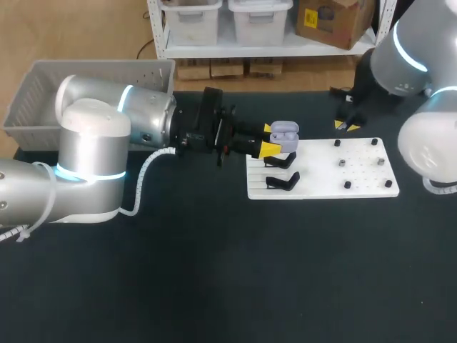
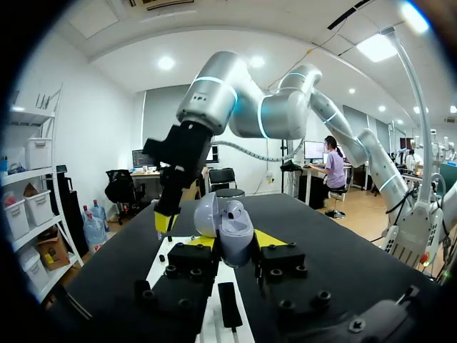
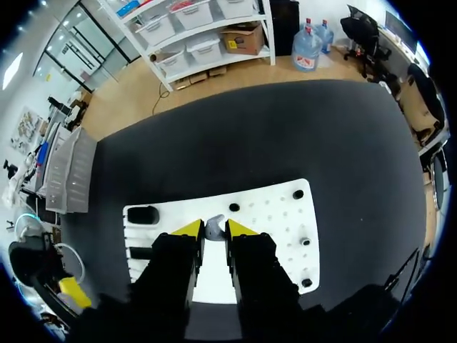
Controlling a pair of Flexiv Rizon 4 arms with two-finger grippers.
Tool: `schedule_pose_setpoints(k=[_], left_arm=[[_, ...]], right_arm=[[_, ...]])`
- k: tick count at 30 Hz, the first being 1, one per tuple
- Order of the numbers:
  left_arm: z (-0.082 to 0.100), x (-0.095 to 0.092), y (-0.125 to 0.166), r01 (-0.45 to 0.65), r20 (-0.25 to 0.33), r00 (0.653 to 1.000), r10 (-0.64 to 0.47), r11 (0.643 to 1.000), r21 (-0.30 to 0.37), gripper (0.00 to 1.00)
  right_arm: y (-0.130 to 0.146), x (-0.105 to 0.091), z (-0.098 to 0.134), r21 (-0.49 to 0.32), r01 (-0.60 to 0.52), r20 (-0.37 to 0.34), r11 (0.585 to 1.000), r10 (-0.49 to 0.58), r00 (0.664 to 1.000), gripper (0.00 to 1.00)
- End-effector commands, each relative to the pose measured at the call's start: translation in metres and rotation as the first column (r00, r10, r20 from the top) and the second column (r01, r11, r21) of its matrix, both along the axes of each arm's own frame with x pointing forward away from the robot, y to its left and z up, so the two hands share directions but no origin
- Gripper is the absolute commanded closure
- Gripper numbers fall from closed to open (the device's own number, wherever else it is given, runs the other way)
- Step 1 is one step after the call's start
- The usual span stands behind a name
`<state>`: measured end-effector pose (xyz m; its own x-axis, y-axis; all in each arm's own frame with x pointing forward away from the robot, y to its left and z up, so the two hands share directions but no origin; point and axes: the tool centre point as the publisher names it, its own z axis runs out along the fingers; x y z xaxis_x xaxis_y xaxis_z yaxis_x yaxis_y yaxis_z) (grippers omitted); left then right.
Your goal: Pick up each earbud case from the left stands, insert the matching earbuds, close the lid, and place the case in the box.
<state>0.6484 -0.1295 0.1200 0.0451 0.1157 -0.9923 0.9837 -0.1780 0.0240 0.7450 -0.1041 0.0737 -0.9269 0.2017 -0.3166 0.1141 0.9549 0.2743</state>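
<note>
At left end of white pegboard (image 1: pixel 360 175), above black stands (image 1: pixel 282 182) | left gripper (image 1: pixel 269 138) clamped from both sides on lavender-grey plastic earbud case (image 2: pixel 232 232), lid open, base in plain view | right gripper (image 1: pixel 348 126) near board's far edge, small grey piece (image 3: pixel 213 229) at it, too small to identify; grip cannot be told | grey slatted plastic basket (image 1: pixel 93 66) at table's far left.

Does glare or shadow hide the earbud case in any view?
Head view: no; the earbud case is evenly lit between the tips of the left gripper. Left wrist view: lit from above, no glare on it. Right wrist view: the dark right gripper covers part of the white board; I cannot tell the case there.
</note>
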Motion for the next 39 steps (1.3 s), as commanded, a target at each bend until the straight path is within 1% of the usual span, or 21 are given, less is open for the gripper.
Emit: schedule_pose_setpoints(k=[1, 3, 5, 7, 10, 12, 14, 15, 20, 23, 26, 30, 35, 39], left_arm=[[-0.001, 0.001, 0.000, 0.001, 0.000, 1.000, -0.001, 1.000, 0.000, 1.00], [-0.001, 0.001, 0.000, 0.001, 0.000, 1.000, -0.001, 1.000, 0.000, 1.00], [-0.001, 0.001, 0.000, 0.001, 0.000, 1.000, -0.001, 1.000, 0.000, 1.00], [-0.001, 0.001, 0.000, 0.001, 0.000, 1.000, -0.001, 1.000, 0.000, 1.00], [-0.001, 0.001, 0.000, 0.001, 0.000, 1.000, -0.001, 1.000, 0.000, 1.00], [-0.001, 0.001, 0.000, 0.001, 0.000, 1.000, -0.001, 1.000, 0.000, 1.00], [-0.001, 0.001, 0.000, 0.001, 0.000, 1.000, -0.001, 1.000, 0.000, 1.00], [-0.001, 0.001, 0.000, 0.001, 0.000, 1.000, -0.001, 1.000, 0.000, 1.00], [-0.001, 0.001, 0.000, 0.001, 0.000, 1.000, -0.001, 1.000, 0.000, 1.00], [-0.001, 0.001, 0.000, 0.001, 0.000, 1.000, -0.001, 1.000, 0.000, 1.00], [-0.001, 0.001, 0.000, 0.001, 0.000, 1.000, -0.001, 1.000, 0.000, 1.00], [-0.001, 0.001, 0.000, 0.001, 0.000, 1.000, -0.001, 1.000, 0.000, 1.00], [-0.001, 0.001, 0.000, 0.001, 0.000, 1.000, -0.001, 1.000, 0.000, 1.00], [-0.001, 0.001, 0.000, 0.001, 0.000, 1.000, -0.001, 1.000, 0.000, 1.00]], right_arm=[[-0.002, -0.038, 0.053, -0.011, -0.023, 0.027, 1.000, 0.023, 0.999, 1.00], [0.003, -0.047, 0.069, 0.001, -0.057, 0.022, 0.998, 0.057, 0.998, 1.00], [0.010, -0.056, 0.082, -0.014, -0.095, 0.022, 0.995, 0.095, 0.995, 1.00], [0.016, -0.065, 0.095, -0.008, -0.120, 0.024, 0.993, 0.121, 0.992, 1.00], [0.028, -0.080, 0.110, -0.016, -0.167, 0.016, 0.986, 0.167, 0.986, 1.00], [0.036, -0.090, 0.118, -0.026, -0.199, 0.002, 0.980, 0.199, 0.980, 1.00], [0.043, -0.098, 0.124, -0.016, -0.229, -0.021, 0.973, 0.229, 0.973, 1.00], [0.047, -0.101, 0.126, -0.002, -0.242, -0.042, 0.970, 0.242, 0.969, 1.00], [0.067, -0.114, 0.129, 0.018, -0.312, -0.054, 0.950, 0.312, 0.948, 1.00], [0.083, -0.122, 0.131, 0.018, -0.363, -0.056, 0.931, 0.364, 0.930, 1.00], [0.096, -0.127, 0.131, -0.006, -0.412, -0.054, 0.911, 0.411, 0.910, 1.00], [0.109, -0.129, 0.124, -0.047, -0.463, -0.066, 0.885, 0.460, 0.886, 1.00], [0.122, -0.128, 0.119, -0.096, -0.504, -0.073, 0.858, 0.499, 0.864, 1.00], [0.130, -0.125, 0.118, -0.101, -0.524, -0.075, 0.846, 0.518, 0.852, 1.00]])
